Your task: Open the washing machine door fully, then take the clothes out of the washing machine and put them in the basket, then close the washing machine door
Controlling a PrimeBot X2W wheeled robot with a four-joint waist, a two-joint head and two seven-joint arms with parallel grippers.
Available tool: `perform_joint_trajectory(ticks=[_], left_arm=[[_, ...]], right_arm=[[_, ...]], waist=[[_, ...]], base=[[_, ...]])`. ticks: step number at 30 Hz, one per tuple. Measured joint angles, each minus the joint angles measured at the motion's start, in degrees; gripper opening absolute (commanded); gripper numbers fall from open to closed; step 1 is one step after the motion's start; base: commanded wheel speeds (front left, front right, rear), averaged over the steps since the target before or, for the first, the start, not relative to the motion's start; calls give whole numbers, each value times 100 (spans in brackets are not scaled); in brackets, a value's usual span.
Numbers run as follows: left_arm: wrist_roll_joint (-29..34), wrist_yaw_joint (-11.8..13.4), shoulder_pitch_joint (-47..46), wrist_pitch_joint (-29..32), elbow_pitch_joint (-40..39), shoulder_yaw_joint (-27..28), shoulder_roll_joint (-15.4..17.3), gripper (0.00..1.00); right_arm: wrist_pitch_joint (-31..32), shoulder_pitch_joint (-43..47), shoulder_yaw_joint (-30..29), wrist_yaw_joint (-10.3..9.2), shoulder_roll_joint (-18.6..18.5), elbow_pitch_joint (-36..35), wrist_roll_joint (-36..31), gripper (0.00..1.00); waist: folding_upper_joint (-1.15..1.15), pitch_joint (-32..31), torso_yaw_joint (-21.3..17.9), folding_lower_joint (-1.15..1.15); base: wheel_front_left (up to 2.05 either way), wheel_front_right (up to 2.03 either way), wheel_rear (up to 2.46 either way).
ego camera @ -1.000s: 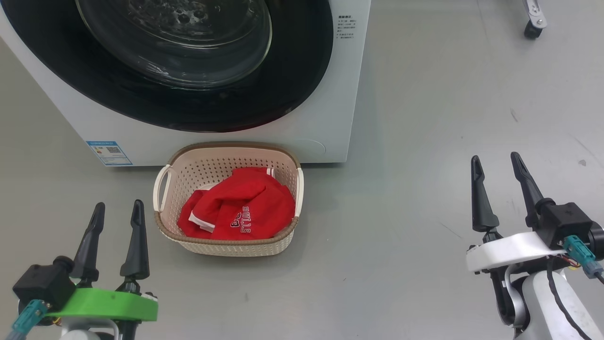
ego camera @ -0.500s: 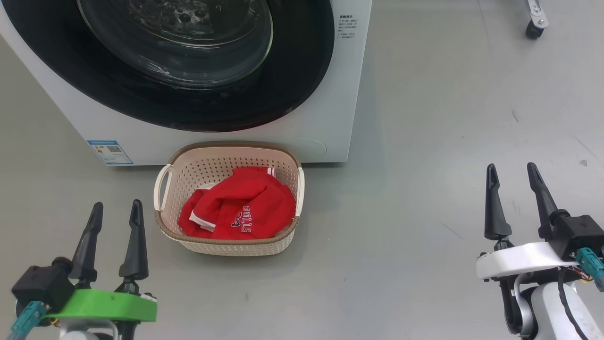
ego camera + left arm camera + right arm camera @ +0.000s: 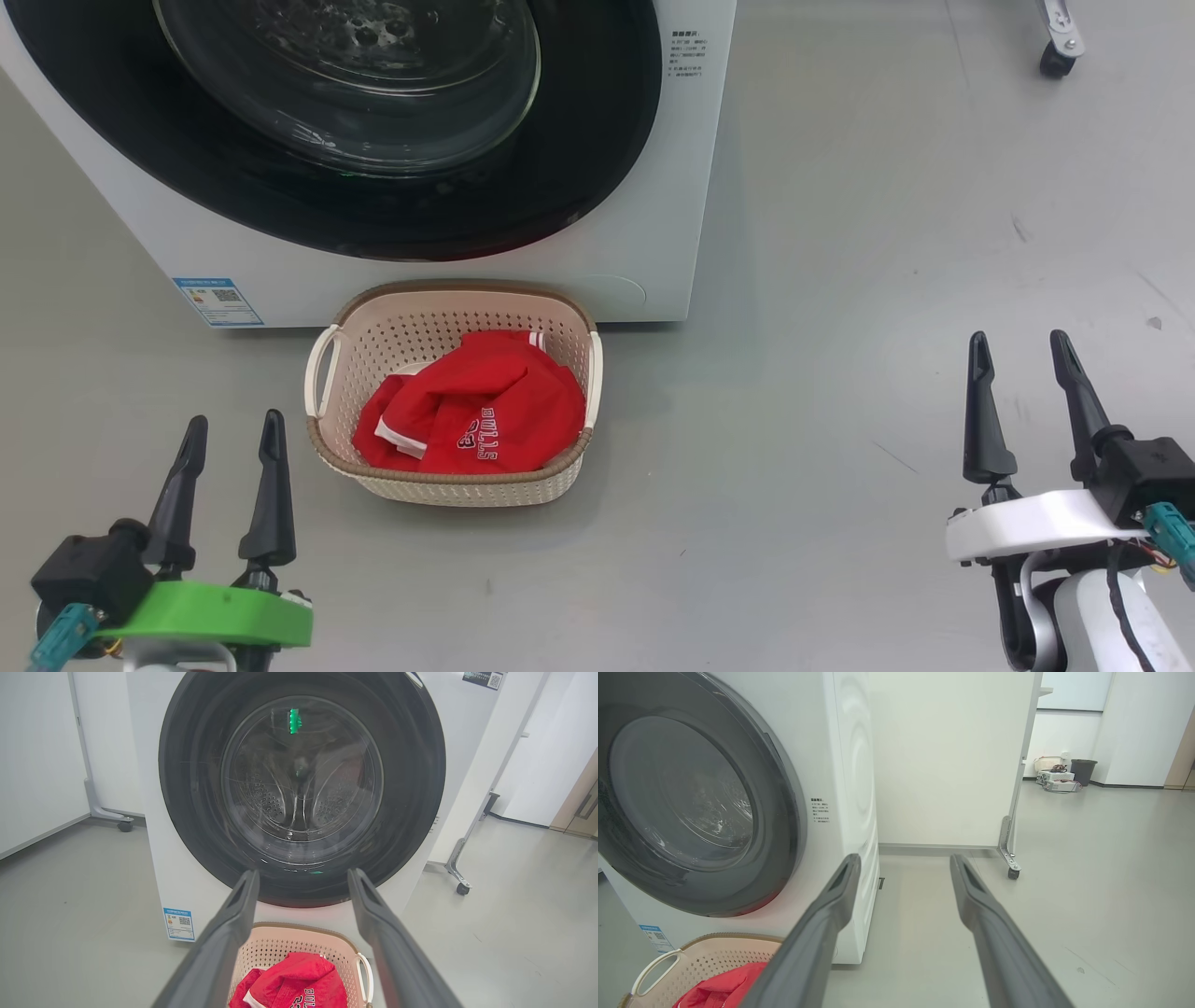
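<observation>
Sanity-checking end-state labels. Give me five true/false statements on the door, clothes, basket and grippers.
1. The washing machine door is shut against the washing machine. True.
2. The clothes are inside the washing machine. False: they lie bunched in the basket.
3. The left gripper grips a basket handle. False: it is open, empty and apart from the basket.
4. The right gripper is open and holds nothing. True.
5. The basket stands on the floor directly in front of the washing machine, below the door. True.
</observation>
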Motion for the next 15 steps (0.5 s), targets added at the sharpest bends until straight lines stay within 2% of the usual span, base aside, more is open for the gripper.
perform_joint_trajectory(ticks=[15], left_arm=[[-141, 0, 3, 0, -42, -62, 20, 100]], right_arm=[[0, 70, -66, 9, 60, -31, -47, 100]], waist=[[0, 8, 18, 0]], base=[[0, 0, 0]])
